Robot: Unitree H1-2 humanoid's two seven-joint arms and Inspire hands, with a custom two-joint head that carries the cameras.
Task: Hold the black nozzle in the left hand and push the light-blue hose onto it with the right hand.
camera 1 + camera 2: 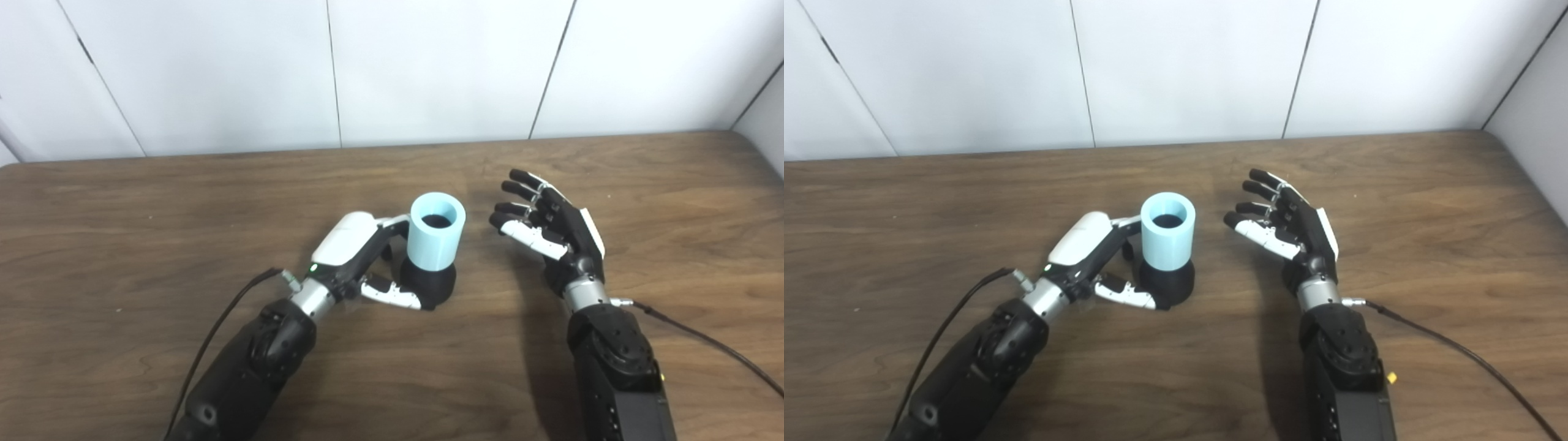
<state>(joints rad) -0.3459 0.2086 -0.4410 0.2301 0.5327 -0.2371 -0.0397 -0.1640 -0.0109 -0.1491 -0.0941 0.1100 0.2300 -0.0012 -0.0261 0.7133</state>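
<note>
Two black robot arms come up from the bottom edge, one on each side, and each trails a thin black cable [704, 337] over the brown wooden table [122, 208].

On the left side, the left hand [358, 257], white on top and black underneath, is wrapped around the round black plastic nozzle [432, 283]. Its thumb lies along the front of the nozzle's wide bottom, and its fingers reach round the back. It looks like a real hold, though the far fingers are mostly hidden, so how tight it is cannot be seen.

That nozzle stands upright on the table near the middle. A short light-blue hose piece [436, 231], shaped like a fat tube, sits on top of the nozzle with its open end facing up. Dark black shows down inside the hole.

Over on the right, the right hand [551, 229] is up off the table, just beside the blue tube but not touching it. Its fingers are spread apart and point toward the tube, and it holds nothing.

Behind the table is a white panel wall [429, 67].
</note>
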